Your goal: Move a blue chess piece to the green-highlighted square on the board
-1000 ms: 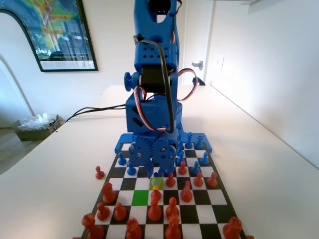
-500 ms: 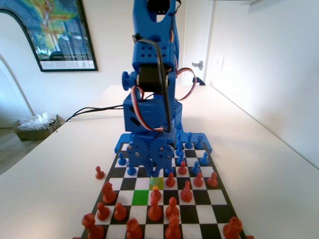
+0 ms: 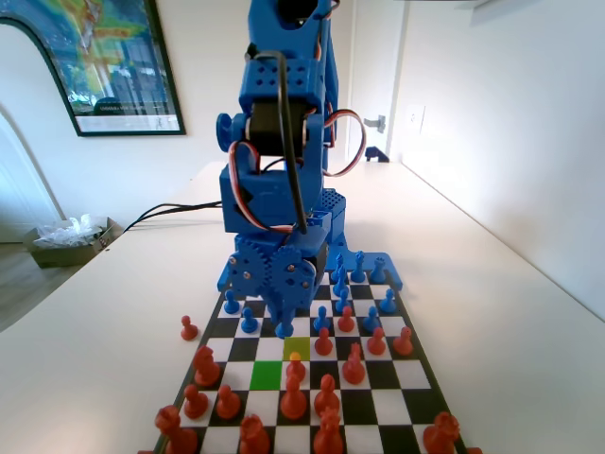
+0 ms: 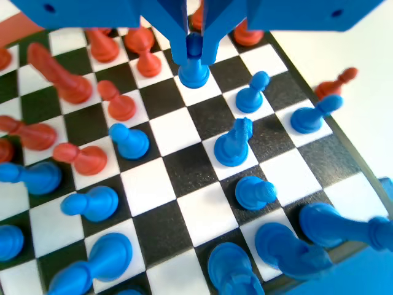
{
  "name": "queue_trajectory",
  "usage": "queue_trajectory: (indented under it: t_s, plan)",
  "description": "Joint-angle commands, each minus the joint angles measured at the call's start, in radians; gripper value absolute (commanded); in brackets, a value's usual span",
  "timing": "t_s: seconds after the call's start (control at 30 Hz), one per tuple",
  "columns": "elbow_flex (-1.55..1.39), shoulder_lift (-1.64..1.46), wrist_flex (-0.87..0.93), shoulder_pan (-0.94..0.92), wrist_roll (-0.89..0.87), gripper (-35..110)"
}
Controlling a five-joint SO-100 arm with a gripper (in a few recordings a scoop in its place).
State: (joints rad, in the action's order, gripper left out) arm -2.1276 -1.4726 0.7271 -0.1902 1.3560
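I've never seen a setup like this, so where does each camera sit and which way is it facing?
Fixed view: opposite board end, low, facing the blue arm along the black-and-white chequered board.
Wrist view: on the arm, looking down past its claw, shut on a small blue plastic pawn.
Shared: claw, pawn, board.

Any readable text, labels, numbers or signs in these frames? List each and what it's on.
Framed poster on the wall, fixed view: a white strip along its lower edge carries print, too small and blurred to read.
The board, the pieces and the blue arm: no legible lettering or numbers in either view.
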Motion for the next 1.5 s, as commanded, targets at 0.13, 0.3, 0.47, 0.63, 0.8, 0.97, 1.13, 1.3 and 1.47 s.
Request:
queue_trajectory:
  t_s: [0.13, 0.3, 0.47, 0.63, 0.8, 0.97, 1.13, 1.3, 1.47]
  plan:
    - [0.201, 0.037, 0.078, -0.026, -0.025, 1]
    - [0.310, 0.091, 0.107, -0.026, -0.031, 1]
    - [0.356, 0.138, 0.106, -0.018, -0.017, 1]
    - [0.351, 0.155, 0.084, 0.008, -0.012, 1]
    - [0.330, 0.161, 0.063, 0.028, -0.012, 1]
    - [0.295, 0.164, 0.026, 0.031, -0.008, 1]
    - [0.245, 0.173, -0.029, 0.014, 0.015, 1]
    - [0.224, 0.189, -0.063, 0.000, 0.032, 1]
    - [0.221, 0.192, -0.064, -0.006, 0.038, 1]
